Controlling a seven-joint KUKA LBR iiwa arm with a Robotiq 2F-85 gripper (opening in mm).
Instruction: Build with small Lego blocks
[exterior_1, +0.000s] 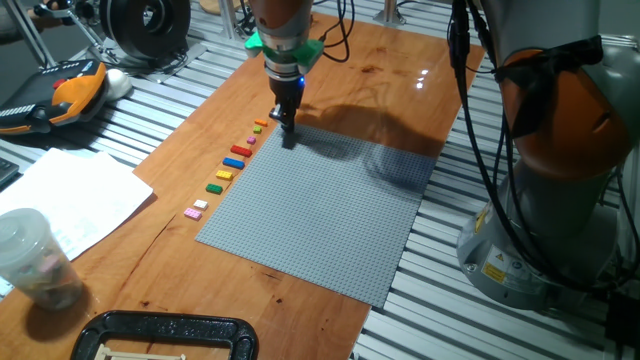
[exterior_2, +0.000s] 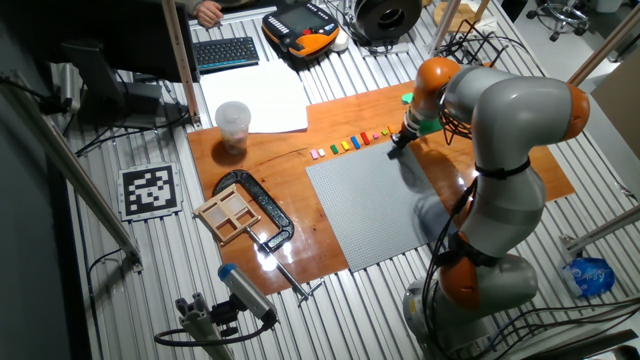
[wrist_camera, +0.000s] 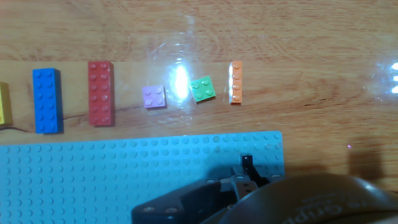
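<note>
At the far left corner of the grey baseplate (exterior_1: 320, 215), the gripper (exterior_1: 288, 128) is held low over the studs, with the arm reaching in from above. Its fingers are almost closed, but whether anything is held between them cannot be told from any view. The small Lego blocks (exterior_1: 232, 165) are laid in a loose row on the wooden board (exterior_1: 400, 90), just beside the baseplate's left edge and running from far to near. In the hand view, an orange block (wrist_camera: 236, 81), a green block (wrist_camera: 203, 89), a pink block (wrist_camera: 154, 97), a red block (wrist_camera: 101, 93) and a blue block (wrist_camera: 47, 101) are seen side by side, apart from one another.
</note>
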